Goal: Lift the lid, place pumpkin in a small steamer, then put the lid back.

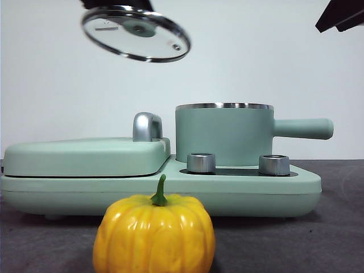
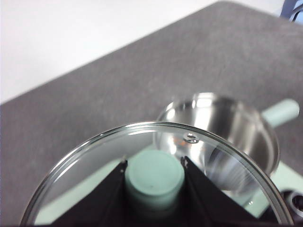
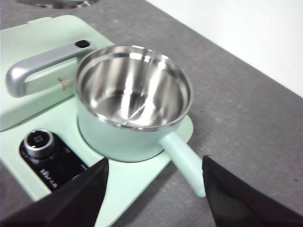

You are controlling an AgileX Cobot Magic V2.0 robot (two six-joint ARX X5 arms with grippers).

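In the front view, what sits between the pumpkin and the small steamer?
The front view shows two silver knobs on the mint-green appliance base between the pumpkin and the small steamer. Bare grey table separates pumpkin and base.

A plain white wall (image 1: 273, 57) fills everything behind the table, evenly lit, no harsh shadows on it. Below runs a dark grey, felt-like tabletop (image 1: 341, 227), matte with a faint speckle. In the left wrist view its edge (image 2: 118, 52) meets a pale, white floor or wall beyond.
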